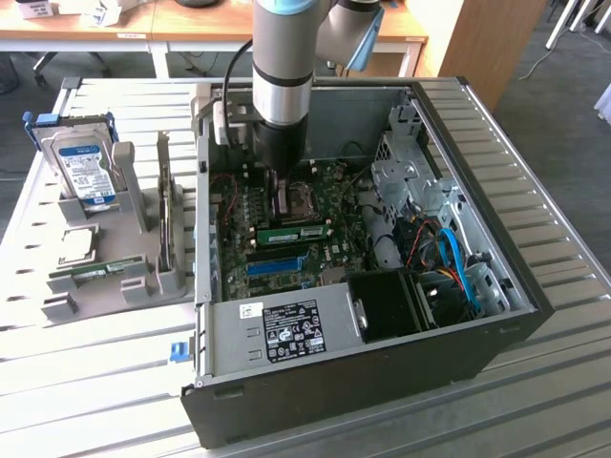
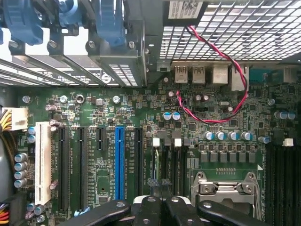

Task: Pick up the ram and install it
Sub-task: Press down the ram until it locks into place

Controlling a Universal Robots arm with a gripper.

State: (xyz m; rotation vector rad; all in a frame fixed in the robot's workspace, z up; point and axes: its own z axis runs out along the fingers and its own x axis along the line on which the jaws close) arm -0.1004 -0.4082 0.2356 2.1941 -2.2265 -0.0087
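In the exterior view, the arm reaches down into the open black computer case (image 1: 382, 382) standing on the slatted metal counter (image 1: 95, 363). The black tool (image 1: 283, 196) hangs just above the green motherboard (image 1: 334, 248), near the processor socket. A thin green ram stick (image 1: 292, 232) lies seated across the board just in front of the tool, apart from it. At the exterior view's left, a grey holder (image 1: 134, 277) carries a blue-labelled hard drive (image 1: 84, 172), a square silver processor chip (image 1: 78, 244) and another green stick (image 1: 91, 274).

In the wrist view, the tool's black fingers (image 2: 155, 209) are pressed together with nothing between them, over the motherboard (image 2: 155, 108) beside a blue expansion slot (image 2: 119, 162), a white slot (image 2: 43, 162) and the metal processor socket (image 2: 225, 188). A red and black twisted wire (image 2: 221, 117) loops above.
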